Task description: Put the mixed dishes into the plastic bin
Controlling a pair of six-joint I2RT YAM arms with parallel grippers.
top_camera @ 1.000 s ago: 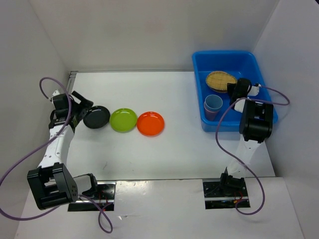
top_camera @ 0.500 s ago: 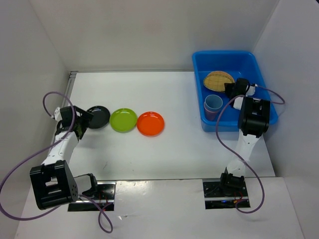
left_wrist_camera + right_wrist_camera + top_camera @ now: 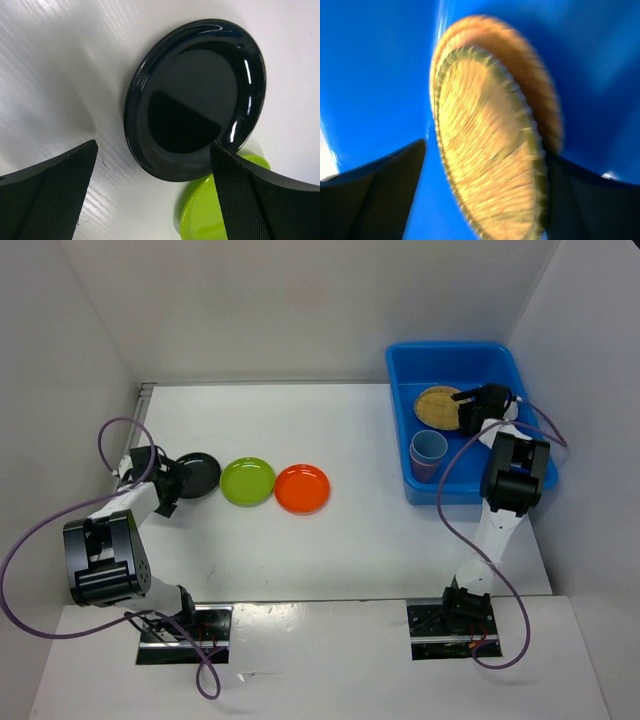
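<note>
A black plate, a lime green plate and an orange plate lie in a row on the table. My left gripper stands open at the black plate's left edge. In the left wrist view the black plate lies just ahead of the open gripper, with the lime green plate beside it. In the blue plastic bin two tan woven plates lie stacked. My right gripper is open at their edge. The wrist view shows the tan plates between its spread fingers.
A blue cup nested in a pink cup stands in the bin's near left corner. White walls enclose the table on the left, back and right. The bin's rim stands above the table at the right.
My right gripper has opened from shut and the top tan plate has settled onto the other. My left arm has swung nearer and lower, to the black plate's left edge, still open.
</note>
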